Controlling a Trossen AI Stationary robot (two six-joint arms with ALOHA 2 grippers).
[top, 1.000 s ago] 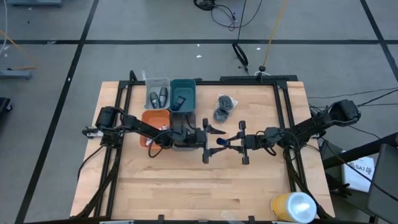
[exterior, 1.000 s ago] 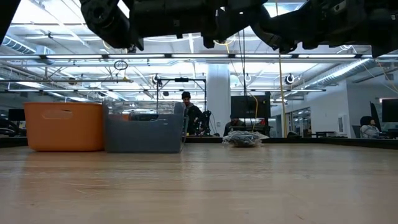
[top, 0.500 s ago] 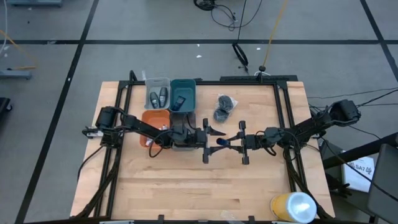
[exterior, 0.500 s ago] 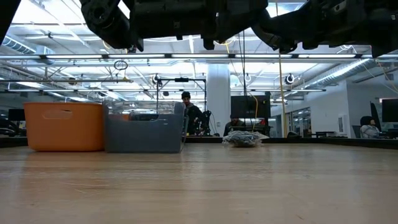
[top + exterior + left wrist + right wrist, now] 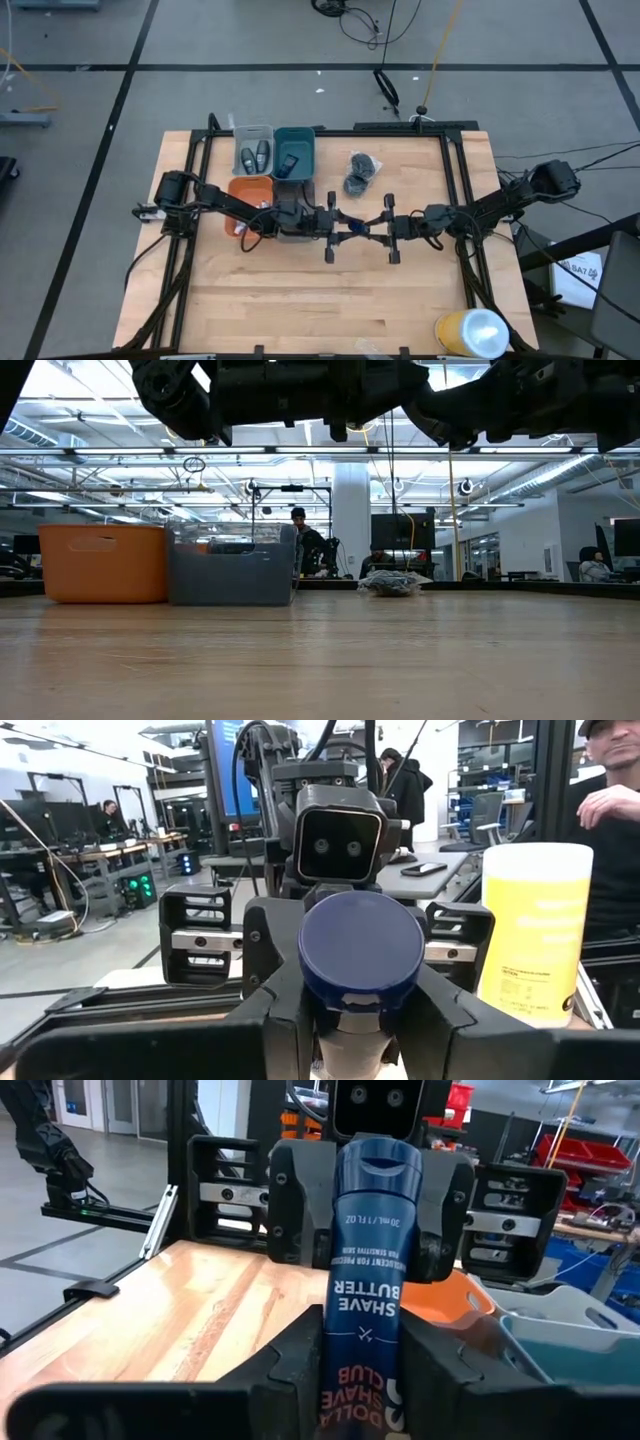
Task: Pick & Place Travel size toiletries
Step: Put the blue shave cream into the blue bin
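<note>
A dark blue tube printed SHAVE BUTTER hangs level above the table's middle, spanning both grippers. My left gripper comes from the table's left and is shut on the tube's cap end. My right gripper comes from the right and is shut on the other end. Two dark bottles lie in the grey bin and a dark packet in the teal bin. Two dark puffs rest on the table at the far middle. My left gripper pinches the tube's cap end between its two fingers, coming level from the table's left, along the tube. The round cap faces its wrist camera. My right gripper pinches the tube's printed lower body between its two fingers, level from the table's right, along the tube. The tube hangs clear of the table.
The orange bin and a clear bin stand under and beside my left arm. The grey bin and teal bin are behind them. A big yellow cylinder stands at the near right corner. Bare wood lies toward the near edge.
My left gripper has shut onto the tube's cap end; its fingers were spread wide on either side a second ago. Both arms and the tube have kept their place above the table's middle.
</note>
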